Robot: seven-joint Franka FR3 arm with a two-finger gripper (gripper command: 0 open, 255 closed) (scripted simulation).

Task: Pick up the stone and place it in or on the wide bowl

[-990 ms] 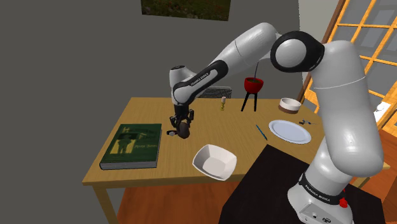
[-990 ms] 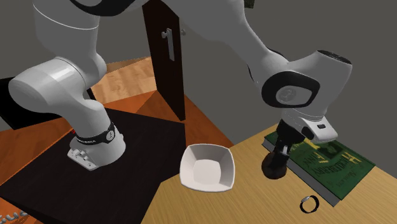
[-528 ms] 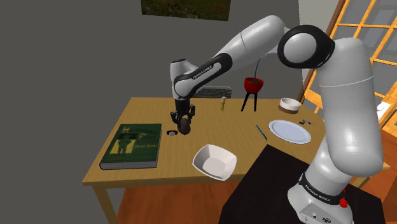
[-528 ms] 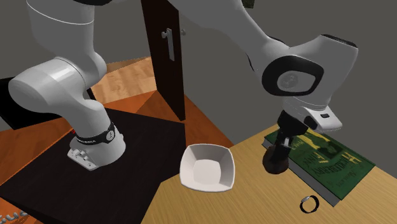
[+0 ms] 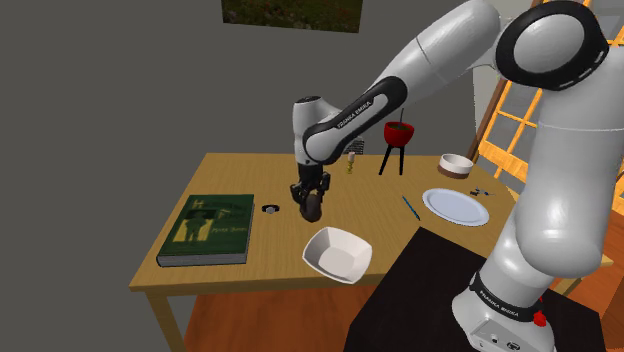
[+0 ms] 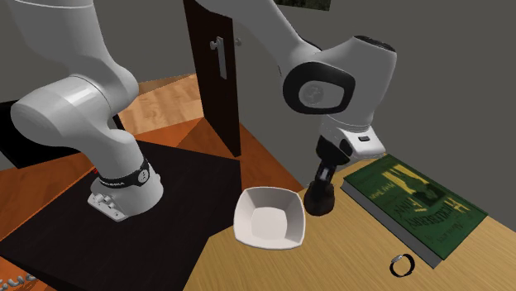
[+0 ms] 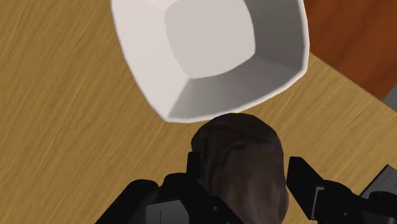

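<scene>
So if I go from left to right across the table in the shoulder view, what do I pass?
Green book → small ring → white bowl → red cup on a black stand → white plate. The held stone lines up with the bowl's left part, so I skip it.

stone (image 7: 245, 167) (in claw (image 5: 310, 203)) moved, nearer bowl (image 5: 337, 253)

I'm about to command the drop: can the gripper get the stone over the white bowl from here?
Probably yes. The gripper, shut on the stone, hangs over the table just beside the white bowl, whose inside is empty. Nothing stands between them.
</scene>
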